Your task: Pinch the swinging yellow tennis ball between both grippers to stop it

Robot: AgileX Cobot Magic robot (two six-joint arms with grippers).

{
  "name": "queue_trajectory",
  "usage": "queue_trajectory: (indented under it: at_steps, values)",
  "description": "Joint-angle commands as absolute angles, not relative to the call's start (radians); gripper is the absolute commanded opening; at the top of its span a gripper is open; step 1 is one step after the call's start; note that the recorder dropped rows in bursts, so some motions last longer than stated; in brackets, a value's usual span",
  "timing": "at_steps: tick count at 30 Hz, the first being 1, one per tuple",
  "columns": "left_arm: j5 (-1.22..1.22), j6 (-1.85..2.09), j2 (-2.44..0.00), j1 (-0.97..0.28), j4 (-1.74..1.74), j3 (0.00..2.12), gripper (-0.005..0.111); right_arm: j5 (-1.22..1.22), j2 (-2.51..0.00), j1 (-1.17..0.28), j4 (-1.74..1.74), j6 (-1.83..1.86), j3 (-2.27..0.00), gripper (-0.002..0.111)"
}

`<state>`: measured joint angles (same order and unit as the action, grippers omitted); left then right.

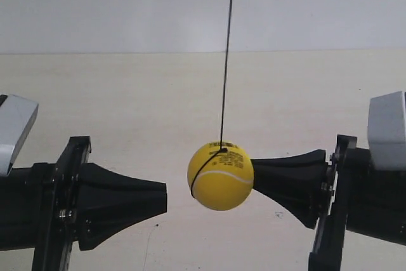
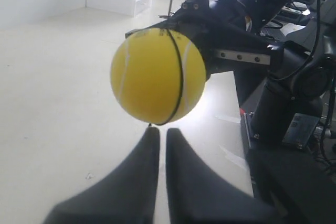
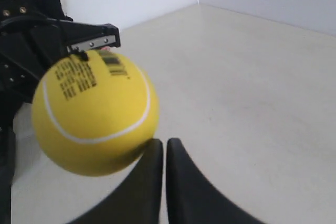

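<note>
We show the ball [image 1: 220, 179] hanging on a thin black string [image 1: 225, 61] above the table [image 1: 127, 106], clear of its surface and well short of its far edge. The string runs up out of the exterior view and wraps round the ball. A white seam [image 1: 223, 172] curves across the ball's front, and a black barcode label [image 3: 113, 61] sits on its upper face.

In the right wrist view the right gripper [image 3: 164, 144] has its two black wedges drawn together, with only a thin slit between them and nothing held. The ball rests against the tip of one wedge. We match this with the arm at the exterior view's right [image 1: 368, 201], whose blunt tip touches the side of the ball.

In the left wrist view the left gripper [image 2: 163, 132] is likewise closed on nothing, its tips pointing at the ball. The arm at the exterior view's left [image 1: 38, 207] points its wedge at the ball from the other side, at about the same height. A clear gap remains between that tip and the ball. The ball is thus touched on one side only.
</note>
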<state>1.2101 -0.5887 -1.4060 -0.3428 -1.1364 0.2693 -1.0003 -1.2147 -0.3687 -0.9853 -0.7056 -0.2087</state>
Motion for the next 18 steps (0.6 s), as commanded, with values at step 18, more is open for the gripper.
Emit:
queue_trajectory:
  at_steps: [18]
  values:
    - [1.221, -0.613, -1.403, -0.349, -1.061, 0.272, 0.005, -1.026, -1.117, -0.369, -1.131, -0.844, -0.21, 0.0]
